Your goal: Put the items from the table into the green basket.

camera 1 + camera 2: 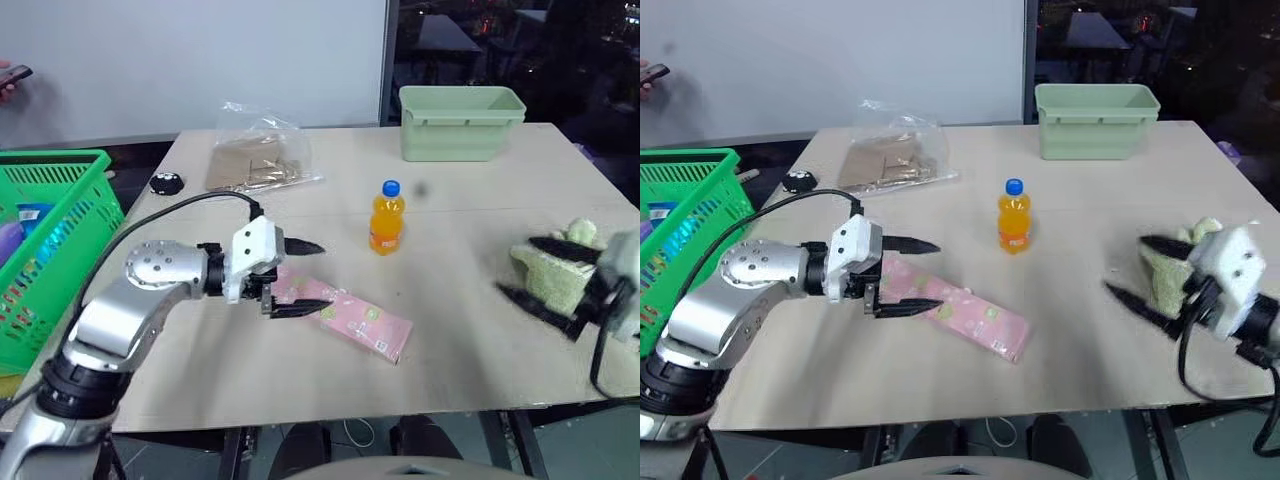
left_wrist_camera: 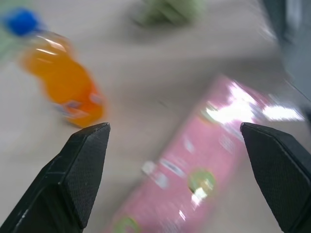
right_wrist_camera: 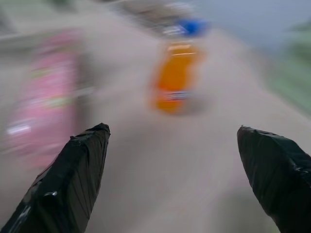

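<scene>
One long pink box (image 1: 345, 315) lying flat, long axis diagonal, bottle (image 1: 386, 217) upright

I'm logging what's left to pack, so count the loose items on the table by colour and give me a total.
Pink: 1, pink box
Orange: 1, drink bottle
Pale green: 1, fluffy cloth
Clear with brown contents: 1, bag
Black: 1, small round object
Total: 5

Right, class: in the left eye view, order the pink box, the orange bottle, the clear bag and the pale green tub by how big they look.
1. Pale green tub and clear bag: too alike to rank.
2. Pink box, though it lies nearer the camera.
3. Orange bottle, smallest.
</scene>
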